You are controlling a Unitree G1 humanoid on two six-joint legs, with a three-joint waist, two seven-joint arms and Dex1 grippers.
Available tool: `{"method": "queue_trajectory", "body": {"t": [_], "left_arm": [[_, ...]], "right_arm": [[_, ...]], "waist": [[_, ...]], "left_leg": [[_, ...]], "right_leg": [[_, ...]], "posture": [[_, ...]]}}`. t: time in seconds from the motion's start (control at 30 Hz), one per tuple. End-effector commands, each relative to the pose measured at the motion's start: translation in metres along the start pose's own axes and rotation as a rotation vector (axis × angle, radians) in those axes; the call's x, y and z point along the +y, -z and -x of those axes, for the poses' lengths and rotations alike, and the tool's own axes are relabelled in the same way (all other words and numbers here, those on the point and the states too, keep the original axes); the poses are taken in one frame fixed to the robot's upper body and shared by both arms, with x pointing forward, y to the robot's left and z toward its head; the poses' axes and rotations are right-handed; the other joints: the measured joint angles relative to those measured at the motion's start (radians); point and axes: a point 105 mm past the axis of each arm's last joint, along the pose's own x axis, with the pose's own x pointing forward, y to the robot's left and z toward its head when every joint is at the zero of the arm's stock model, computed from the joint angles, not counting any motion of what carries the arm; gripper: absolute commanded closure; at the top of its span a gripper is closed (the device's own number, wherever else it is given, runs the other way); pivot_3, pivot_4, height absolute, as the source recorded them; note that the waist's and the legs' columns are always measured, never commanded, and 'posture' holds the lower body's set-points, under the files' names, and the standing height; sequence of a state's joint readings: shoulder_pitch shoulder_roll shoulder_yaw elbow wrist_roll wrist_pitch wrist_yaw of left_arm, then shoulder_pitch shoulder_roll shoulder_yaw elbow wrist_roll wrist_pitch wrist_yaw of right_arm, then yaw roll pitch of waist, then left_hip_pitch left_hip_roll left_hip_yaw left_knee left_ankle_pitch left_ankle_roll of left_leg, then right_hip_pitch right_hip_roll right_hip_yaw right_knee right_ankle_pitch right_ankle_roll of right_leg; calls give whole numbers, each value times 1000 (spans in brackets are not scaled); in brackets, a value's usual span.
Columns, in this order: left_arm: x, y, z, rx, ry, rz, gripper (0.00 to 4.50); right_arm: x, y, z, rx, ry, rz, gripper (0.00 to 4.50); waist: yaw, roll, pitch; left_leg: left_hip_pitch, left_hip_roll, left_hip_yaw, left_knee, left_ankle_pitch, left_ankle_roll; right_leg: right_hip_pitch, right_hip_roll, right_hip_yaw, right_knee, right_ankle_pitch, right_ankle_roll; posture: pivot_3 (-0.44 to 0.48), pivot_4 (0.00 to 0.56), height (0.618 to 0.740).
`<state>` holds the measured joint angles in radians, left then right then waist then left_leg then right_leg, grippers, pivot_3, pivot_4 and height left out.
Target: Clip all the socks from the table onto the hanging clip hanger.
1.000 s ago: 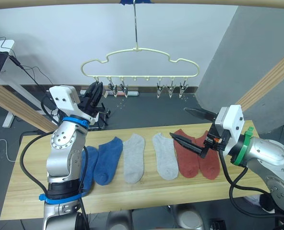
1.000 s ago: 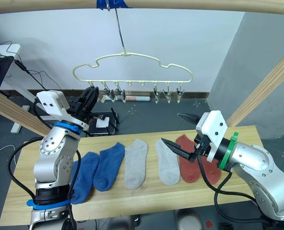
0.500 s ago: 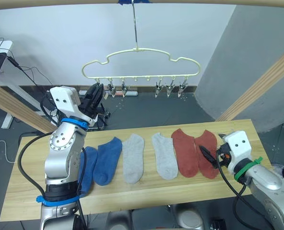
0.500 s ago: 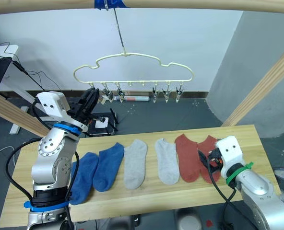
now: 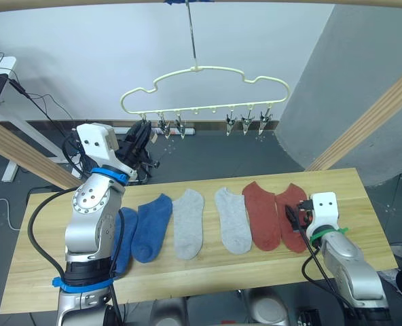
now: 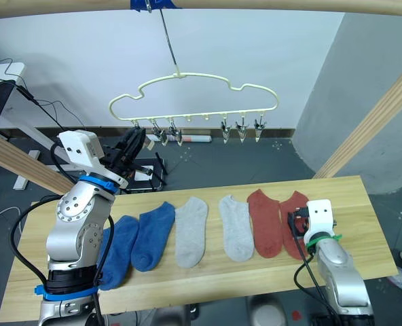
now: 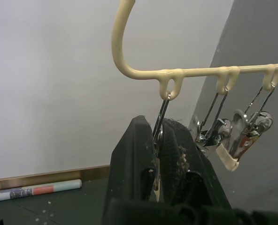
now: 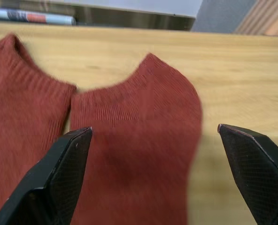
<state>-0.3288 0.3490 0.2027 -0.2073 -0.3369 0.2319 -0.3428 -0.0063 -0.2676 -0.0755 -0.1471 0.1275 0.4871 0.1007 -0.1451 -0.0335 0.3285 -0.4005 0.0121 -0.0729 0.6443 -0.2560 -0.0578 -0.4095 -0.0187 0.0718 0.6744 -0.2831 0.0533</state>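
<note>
The right gripper (image 8: pixel 153 176) hangs low over the outermost red sock (image 8: pixel 139 140), its two black, cross-hatched fingers spread wide and holding nothing; the sock's ribbed cuff lies between them, flat on the table (image 8: pixel 233 70). A second red sock (image 8: pixel 21 108) lies just beside it, edges touching.

The left gripper (image 7: pixel 160 150) is raised to the hanger (image 5: pixel 204 88), its rough black fingers nearly together around the thin wire of the end clip (image 7: pixel 161 117). The hanger is a pale cream, cloud-shaped wire outline with small metal clips dangling from loops on its bottom bar.

On the light plank table six soft knit socks lie in a row: two blue (image 5: pixel 150 227), two grey (image 5: pixel 231 221), two red. No writing can be read.
</note>
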Motion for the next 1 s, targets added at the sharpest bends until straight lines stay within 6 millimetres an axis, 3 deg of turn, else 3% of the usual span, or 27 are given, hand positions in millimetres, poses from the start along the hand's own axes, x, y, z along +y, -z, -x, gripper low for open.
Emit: {"method": "queue_trajectory", "body": {"t": [0.03,0.4,0.53,0.87,1.0], "left_arm": [[-3,-12,1,-38,17,-16,4406],[-5,-11,1,-37,25,-11,4406],[-4,-12,2,-37,30,-14,4406],[-9,-15,7,-10,103,21,4406],[-11,-16,9,8,131,33,4406]], "right_arm": [[-6,5,-6,6,46,2,0],[1,41,-14,184,66,-17,0],[3,45,-12,196,69,-53,845],[10,46,-10,186,54,-71,4416],[9,48,-9,184,60,-79,4500]], "waist": [[0,0,0],[-2,0,0],[0,0,0],[6,0,0],[6,0,0]], "left_leg": [[0,0,0,0,0,0],[1,0,0,1,0,0],[1,0,-1,1,0,0],[1,1,-1,0,0,0],[0,1,-2,0,0,0]], "right_leg": [[0,0,0,0,0,0],[0,0,0,1,0,0],[1,0,0,1,1,1],[1,-1,-1,0,1,1],[1,-1,-1,0,1,1]], "posture": [[-263,354,740],[-257,351,740],[-251,349,740],[-239,344,740],[-235,342,740]]}}
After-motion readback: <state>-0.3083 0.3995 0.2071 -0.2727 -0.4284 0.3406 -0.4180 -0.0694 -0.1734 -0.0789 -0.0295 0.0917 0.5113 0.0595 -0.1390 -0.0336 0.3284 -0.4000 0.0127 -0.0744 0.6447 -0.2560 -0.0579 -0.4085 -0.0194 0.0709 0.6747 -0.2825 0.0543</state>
